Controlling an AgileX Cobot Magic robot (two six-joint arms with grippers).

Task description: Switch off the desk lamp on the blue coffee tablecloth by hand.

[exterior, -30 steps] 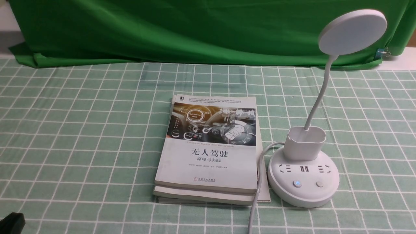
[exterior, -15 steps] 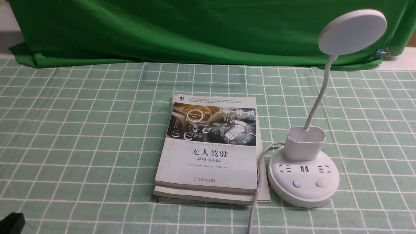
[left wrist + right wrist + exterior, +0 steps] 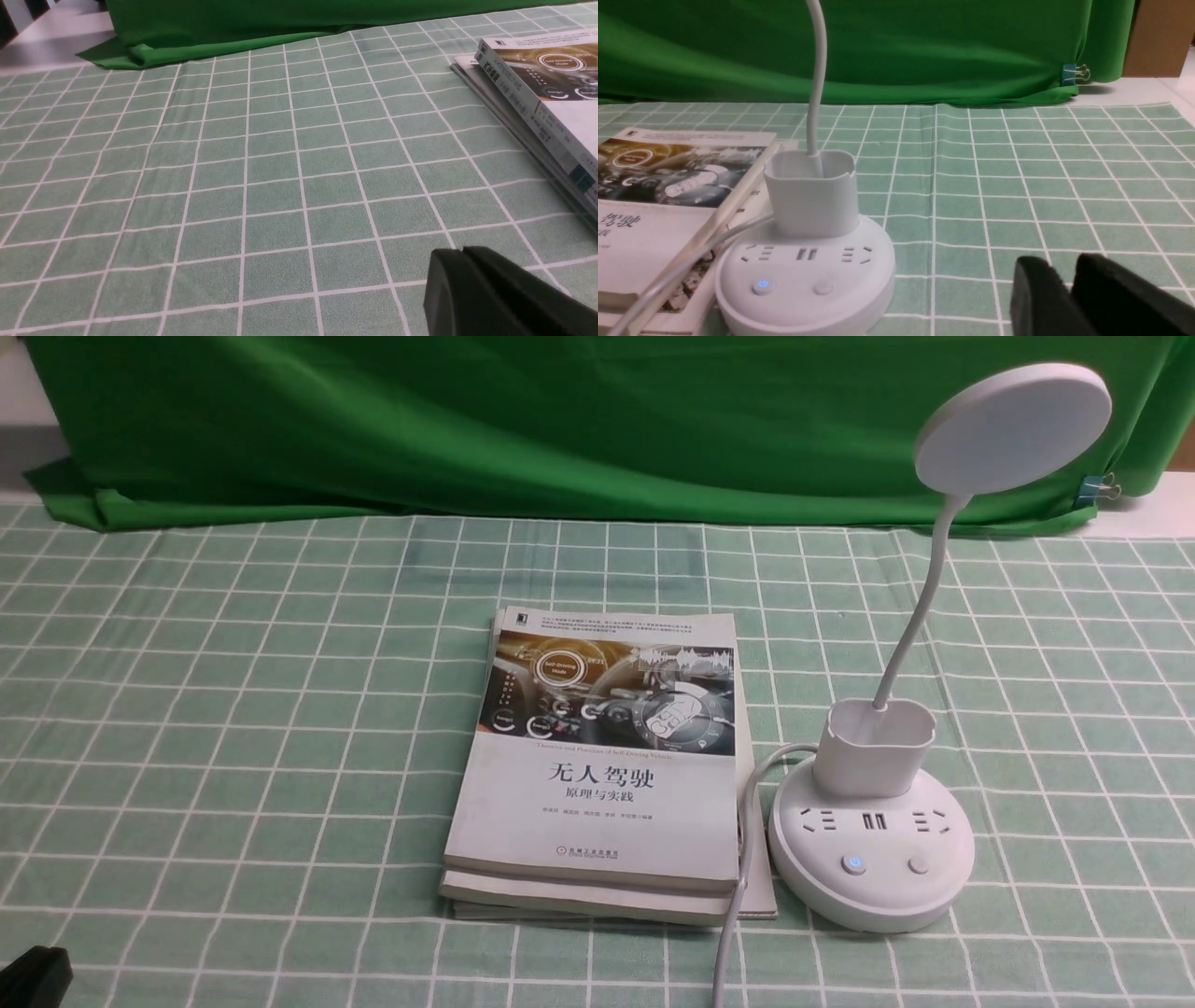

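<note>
The white desk lamp [image 3: 871, 859] stands on the blue coffee tablecloth [image 3: 233, 709] at the right. Its disc head [image 3: 1013, 427] is high on a thin neck above the cup [image 3: 876, 747]. Of its two base buttons, the left one [image 3: 853, 864] glows blue. In the right wrist view the lamp base [image 3: 803, 275] and glowing button [image 3: 762, 283] are close by, and my right gripper [image 3: 1066, 268] hovers higher than the base, apart from it, jaws a narrow gap apart and empty. My left gripper [image 3: 463, 251] is shut and empty over bare cloth; only a corner of it [image 3: 33, 975] shows in the front view.
A stack of books [image 3: 602, 765] lies just left of the lamp base, with the lamp's white cord [image 3: 738, 896] running along its edge toward me. A deep-green draped cloth [image 3: 560, 420] hangs along the back. A binder clip [image 3: 1102, 485] sits at its right end.
</note>
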